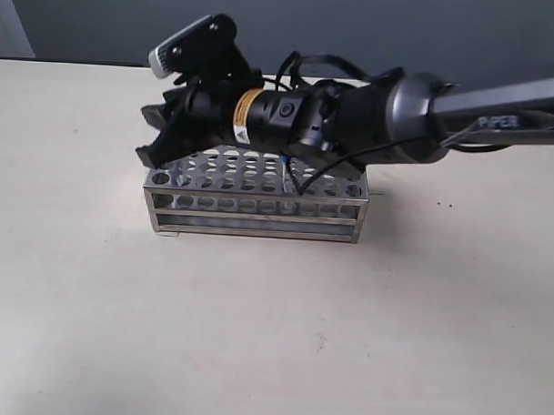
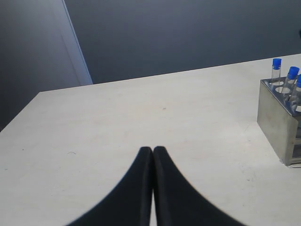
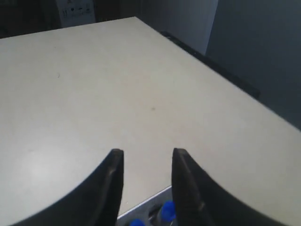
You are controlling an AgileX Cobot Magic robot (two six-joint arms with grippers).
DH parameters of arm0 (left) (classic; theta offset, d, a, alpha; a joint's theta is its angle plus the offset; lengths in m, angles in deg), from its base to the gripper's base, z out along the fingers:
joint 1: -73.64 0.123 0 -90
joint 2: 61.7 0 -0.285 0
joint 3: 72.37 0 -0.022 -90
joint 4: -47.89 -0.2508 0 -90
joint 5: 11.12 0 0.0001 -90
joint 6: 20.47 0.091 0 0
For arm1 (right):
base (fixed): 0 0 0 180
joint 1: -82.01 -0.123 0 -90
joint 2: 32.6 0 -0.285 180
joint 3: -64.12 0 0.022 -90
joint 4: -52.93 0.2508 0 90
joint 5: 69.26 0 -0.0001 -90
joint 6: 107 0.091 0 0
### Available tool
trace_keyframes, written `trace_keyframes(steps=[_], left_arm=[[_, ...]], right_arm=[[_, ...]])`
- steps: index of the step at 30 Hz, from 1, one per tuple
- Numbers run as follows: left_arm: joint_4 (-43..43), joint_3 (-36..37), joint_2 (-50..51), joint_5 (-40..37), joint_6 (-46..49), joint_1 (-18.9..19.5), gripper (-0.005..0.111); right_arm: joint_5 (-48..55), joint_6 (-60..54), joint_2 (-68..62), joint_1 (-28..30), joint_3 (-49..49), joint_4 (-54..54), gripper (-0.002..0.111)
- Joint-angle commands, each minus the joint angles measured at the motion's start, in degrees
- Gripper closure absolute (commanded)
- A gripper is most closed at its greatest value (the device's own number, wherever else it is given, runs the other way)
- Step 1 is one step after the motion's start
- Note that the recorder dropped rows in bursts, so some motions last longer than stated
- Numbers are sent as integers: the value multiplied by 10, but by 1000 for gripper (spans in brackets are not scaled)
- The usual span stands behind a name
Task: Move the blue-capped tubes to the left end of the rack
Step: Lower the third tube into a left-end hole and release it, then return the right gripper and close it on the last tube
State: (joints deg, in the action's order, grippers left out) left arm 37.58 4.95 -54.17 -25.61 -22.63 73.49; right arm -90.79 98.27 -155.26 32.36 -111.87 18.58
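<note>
1. A shiny steel rack (image 1: 255, 203) stands on the pale table (image 1: 254, 334), near the middle of the scene, with its long side facing the near edge.
2. The right arm (image 1: 462, 109) reaches in from the right and crosses over the rack; the right gripper (image 1: 146, 135) hangs just above the rack's left end.
3. In the right wrist view the two black fingers (image 3: 114, 162) are spread apart with bare table showing between them; they pinch nothing.
4. Just below that gap, two blue caps of the tubes (image 3: 167, 210) peek up beside the rack's steel edge; the fingers do not touch them.
5. In the left wrist view three blue-capped tubes (image 2: 276, 66) stand upright in holes at the rack's end that faces this camera, close together and rising above the top plate; a fourth cannot be made out.
6. In the exterior view the arm hides most of the tubes, so their exact holes cannot be told there.
7. The left gripper (image 2: 153, 151) shows only in its own view; its jaws are pressed together with nothing between them, above bare table and well apart from the rack, which sits at that picture's edge.
</note>
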Motion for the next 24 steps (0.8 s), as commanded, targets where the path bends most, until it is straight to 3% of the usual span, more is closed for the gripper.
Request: trace_keyframes(steps=[1, 6, 10, 24], left_arm=[[1, -1, 3, 8, -2, -4, 106], [1, -1, 3, 8, -2, -4, 106], [1, -1, 3, 8, -2, -4, 106], [1, -1, 3, 8, -2, -4, 106]], right_arm=[[4, -14, 74, 31, 30, -1, 73], [-95, -14, 155, 117, 192, 38, 73], [-170, -26, 157, 136, 278, 61, 73], [-258, -80, 52, 136, 295, 151, 73]])
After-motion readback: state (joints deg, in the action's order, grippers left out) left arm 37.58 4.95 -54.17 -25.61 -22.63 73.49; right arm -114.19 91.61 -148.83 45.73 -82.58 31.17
